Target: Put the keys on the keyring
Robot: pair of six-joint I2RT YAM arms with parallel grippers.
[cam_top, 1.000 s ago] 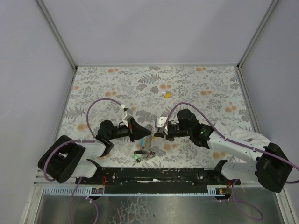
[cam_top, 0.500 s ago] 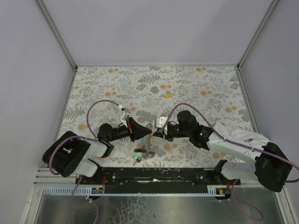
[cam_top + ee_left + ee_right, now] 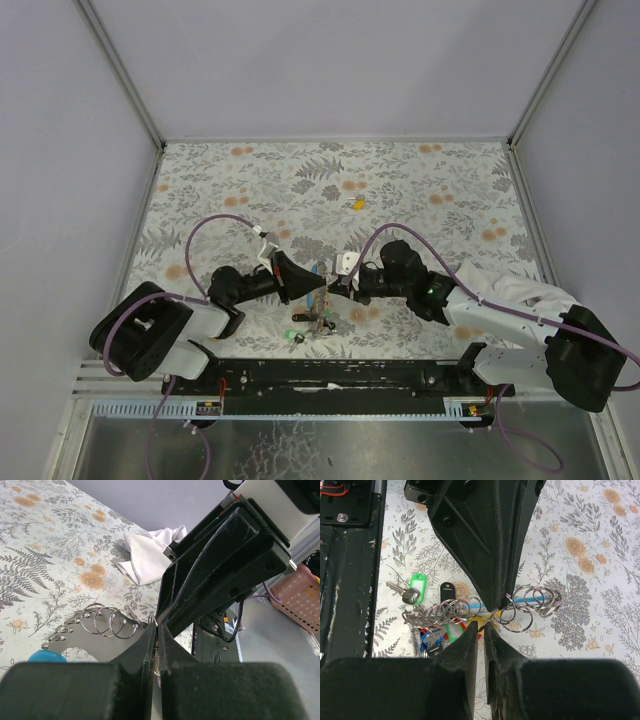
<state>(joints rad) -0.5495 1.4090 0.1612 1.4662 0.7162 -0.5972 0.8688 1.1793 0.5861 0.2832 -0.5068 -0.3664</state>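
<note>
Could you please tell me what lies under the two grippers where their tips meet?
A chain of silvery rings and keys with a green tag and a black tag, plus red and yellow bits. The rest of the cluster lies in plain view.

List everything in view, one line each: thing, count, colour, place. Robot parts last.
table: one; grey floral
keys: clustered, count unclear; green, black, red, blue, yellow tags; near table edge
keyring: several linked rings; silvery; strung out from the keys
strip: one; light blue; among the rings
small piece: one; yellow; far on the table
cloth: one; white; table's right side
basket: one; pink; beyond the table
cables: two; purple; one on each arm
left tool: black; shut
right tool: black; starting to open, tips meeting the left's
</note>
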